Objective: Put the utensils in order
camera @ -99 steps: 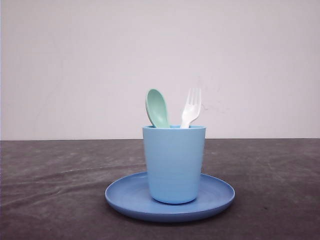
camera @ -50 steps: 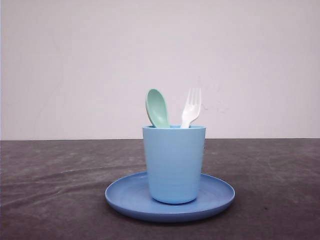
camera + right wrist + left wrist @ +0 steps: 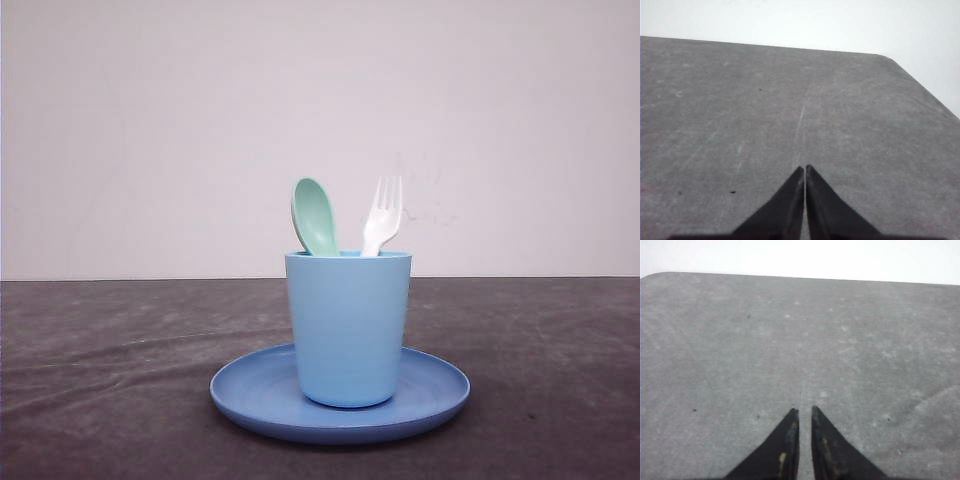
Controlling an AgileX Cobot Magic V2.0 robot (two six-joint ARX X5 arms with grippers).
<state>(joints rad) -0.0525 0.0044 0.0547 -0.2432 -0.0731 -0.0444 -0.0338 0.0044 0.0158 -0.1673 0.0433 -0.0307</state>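
**Utensils stood in cup**

The fork [image 3: 383,215] and spoon [image 3: 315,216] are held upright in the cup [image 3: 347,325], which is set on the plate [image 3: 250,395]. The left gripper [image 3: 805,412] and right gripper [image 3: 805,169] are seen closed, empty, above the table [image 3: 100,350].

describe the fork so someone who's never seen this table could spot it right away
In the front view, find the blue round plate on the dark table; a light blue cup stands on it. Two utensils stick up out of the cup. The fork is the white one with tines, to the right of the mint-green spoon.
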